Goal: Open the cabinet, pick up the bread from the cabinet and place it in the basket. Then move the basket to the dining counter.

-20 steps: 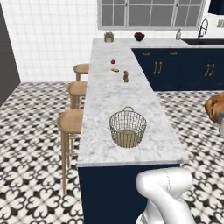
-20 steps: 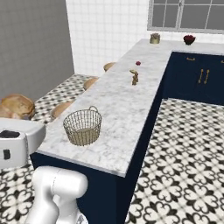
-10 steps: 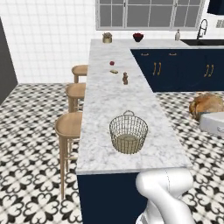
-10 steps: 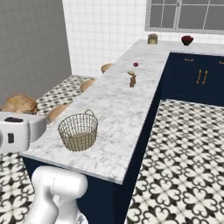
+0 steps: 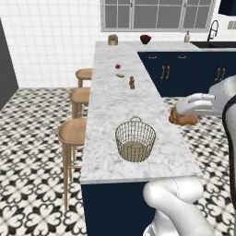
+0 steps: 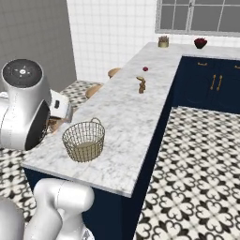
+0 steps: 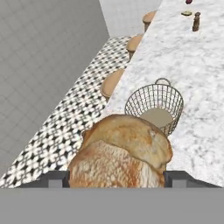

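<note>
My gripper (image 7: 116, 180) is shut on the bread (image 7: 120, 151), a round tan-brown bun that bulges between the two dark fingertips (image 7: 56, 179). From the left base camera the white hand (image 5: 186, 112) holds the bread (image 5: 183, 119) just off the right edge of the dining counter (image 5: 108, 103). The brass wire basket (image 5: 135, 140) stands upright near the counter's front end. In the hand view the basket (image 7: 155, 106) lies just beyond the bread. From the right base camera the bread (image 6: 55, 124) hangs to the left of the basket (image 6: 84, 140). The cabinet is at the back right.
Three round wooden stools (image 5: 74, 131) line the counter's left side. A small red fruit (image 5: 118, 66) and a brown shaker (image 5: 132, 82) sit farther along the marble. Low navy cabinets (image 5: 184, 73) run at the back right over patterned floor tiles (image 6: 197, 159).
The hand has swung the bread in toward the counter and the basket, from the picture's edge. The basket has stayed in place on the marble.
</note>
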